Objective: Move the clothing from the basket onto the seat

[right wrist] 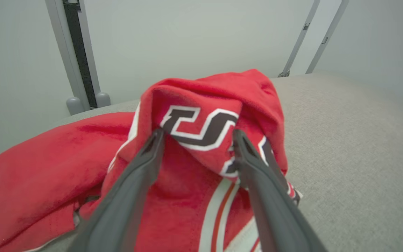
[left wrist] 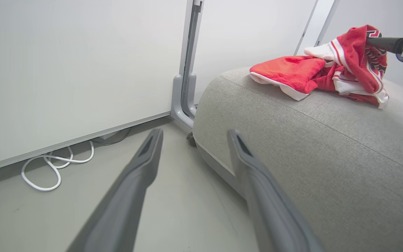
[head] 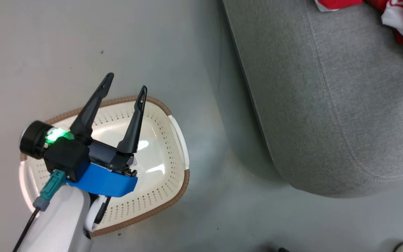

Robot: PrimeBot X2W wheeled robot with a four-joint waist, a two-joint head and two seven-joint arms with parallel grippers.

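The cream basket stands on the floor, and no clothing shows in it. My left gripper hangs open above it with nothing between the fingers; its own view points the open left gripper at the seat's corner. Both garments lie on the grey seat: the plain red one flat, the striped one bunched up in a peak. My right gripper is open, fingers spread, with the striped garment heaped between and over its tips. The plain garment lies to its left.
A grey floor separates the basket from the seat. Behind the seat stand white wall panels with a grey post. A white cable loops on the floor by the wall.
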